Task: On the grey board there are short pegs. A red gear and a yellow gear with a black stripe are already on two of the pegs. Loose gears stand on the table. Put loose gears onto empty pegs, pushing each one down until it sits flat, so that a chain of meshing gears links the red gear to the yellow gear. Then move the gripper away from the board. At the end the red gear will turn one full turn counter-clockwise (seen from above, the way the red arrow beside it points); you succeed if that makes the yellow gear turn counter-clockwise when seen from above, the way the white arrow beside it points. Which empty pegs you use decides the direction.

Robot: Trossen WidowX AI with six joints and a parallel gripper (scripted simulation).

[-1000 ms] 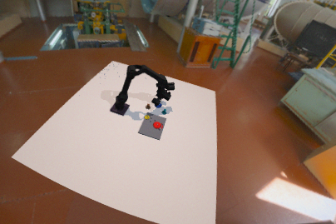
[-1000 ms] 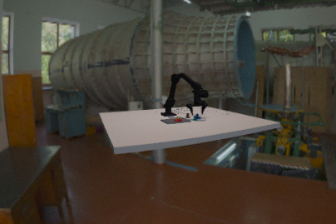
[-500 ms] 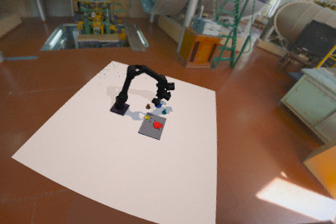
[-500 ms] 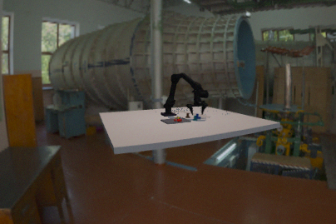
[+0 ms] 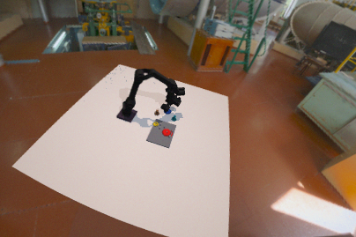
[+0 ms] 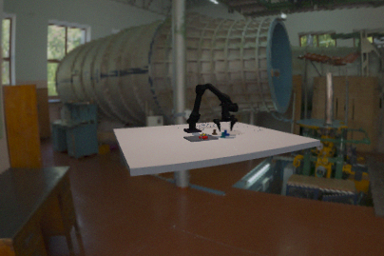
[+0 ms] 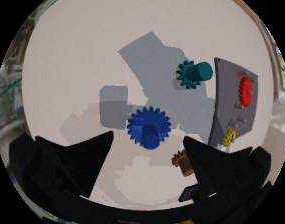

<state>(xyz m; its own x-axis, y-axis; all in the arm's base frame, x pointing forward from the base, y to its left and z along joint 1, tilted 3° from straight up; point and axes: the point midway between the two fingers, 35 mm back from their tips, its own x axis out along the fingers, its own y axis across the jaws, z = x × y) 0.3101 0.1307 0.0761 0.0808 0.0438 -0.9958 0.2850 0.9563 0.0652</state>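
Observation:
My gripper (image 7: 149, 137) (image 6: 225, 130) is open and empty, pointing down above the blue gear (image 7: 138, 128) (image 5: 168, 111); in the wrist view the gear's upright hub shows between the fingertips. A teal gear (image 7: 185, 75) (image 5: 174, 118) with a tall hub stands between the blue gear and the grey board (image 7: 223, 75) (image 5: 158, 139). A small brown gear (image 7: 178, 161) (image 5: 157, 112) stands beside the right finger in the wrist view. The red gear (image 7: 244, 91) (image 5: 166, 132) and the yellow gear (image 7: 228, 138) (image 5: 156, 124) sit on the board, with several empty pegs between them.
The white table (image 5: 119, 159) (image 6: 162, 154) carries everything. The arm's base (image 5: 127, 114) (image 6: 192, 130) stands beyond the brown gear, away from the teal gear. The arm's shadow falls around the loose gears.

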